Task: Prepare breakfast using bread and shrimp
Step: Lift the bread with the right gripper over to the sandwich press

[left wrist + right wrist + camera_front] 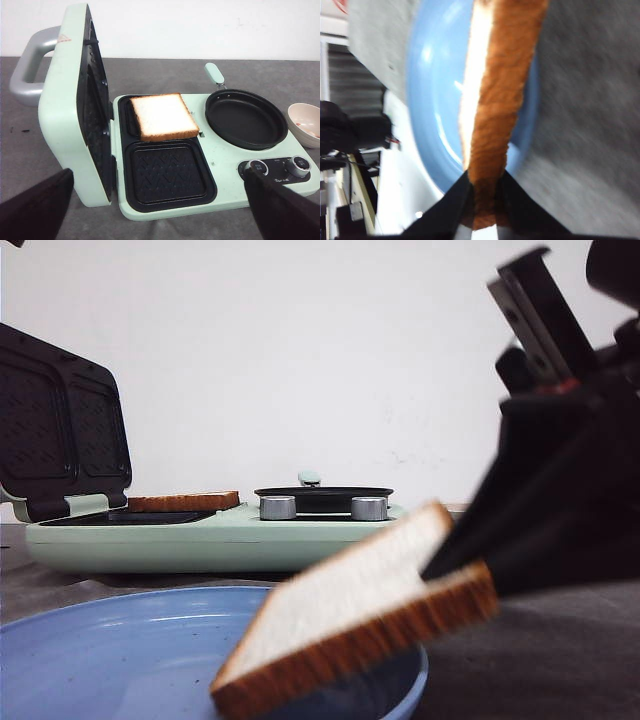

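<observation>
On the left, the open sandwich maker already carries one bread slice on its far plate; the near one is bare. The left gripper's fingers stand wide, empty. Rightward, the right gripper pinches the second slice above the blue plate; shrimp sit untouched in the bowl

Even, bright, shadowless light; the right wrist view is motion-blurred, and the near bread looks soft in front.
</observation>
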Controlling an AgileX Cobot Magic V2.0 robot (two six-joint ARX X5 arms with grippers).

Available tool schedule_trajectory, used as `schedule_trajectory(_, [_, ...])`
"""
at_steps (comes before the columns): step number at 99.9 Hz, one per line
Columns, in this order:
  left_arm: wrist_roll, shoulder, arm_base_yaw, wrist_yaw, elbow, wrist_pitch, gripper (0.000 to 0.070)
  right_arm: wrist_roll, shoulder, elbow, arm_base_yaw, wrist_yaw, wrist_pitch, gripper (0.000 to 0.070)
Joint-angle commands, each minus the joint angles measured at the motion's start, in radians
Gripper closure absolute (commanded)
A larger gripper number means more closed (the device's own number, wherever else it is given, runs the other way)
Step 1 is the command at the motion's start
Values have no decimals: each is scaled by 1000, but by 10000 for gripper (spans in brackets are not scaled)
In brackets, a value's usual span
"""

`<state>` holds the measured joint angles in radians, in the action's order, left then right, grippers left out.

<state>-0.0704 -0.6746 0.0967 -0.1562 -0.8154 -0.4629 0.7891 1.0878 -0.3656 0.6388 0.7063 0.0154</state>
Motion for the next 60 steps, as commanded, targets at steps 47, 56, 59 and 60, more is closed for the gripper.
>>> schedule_trajectory(47, [-6,-4,3,2,-8,14,0,37,4,-285,-9,46,-16,700])
schedule_trajectory(56, [-6,-3,3,2,-8,15,0,-6,42,-380,-13,63,51,700])
schedule_trajectory(59, [-6,-3,3,2,-8,15,0,-26,56,-413,-13,63,76,700])
schedule_trajectory(60, [-6,-3,3,2,-8,15,0,-33,61,-424,-13,63,84,700])
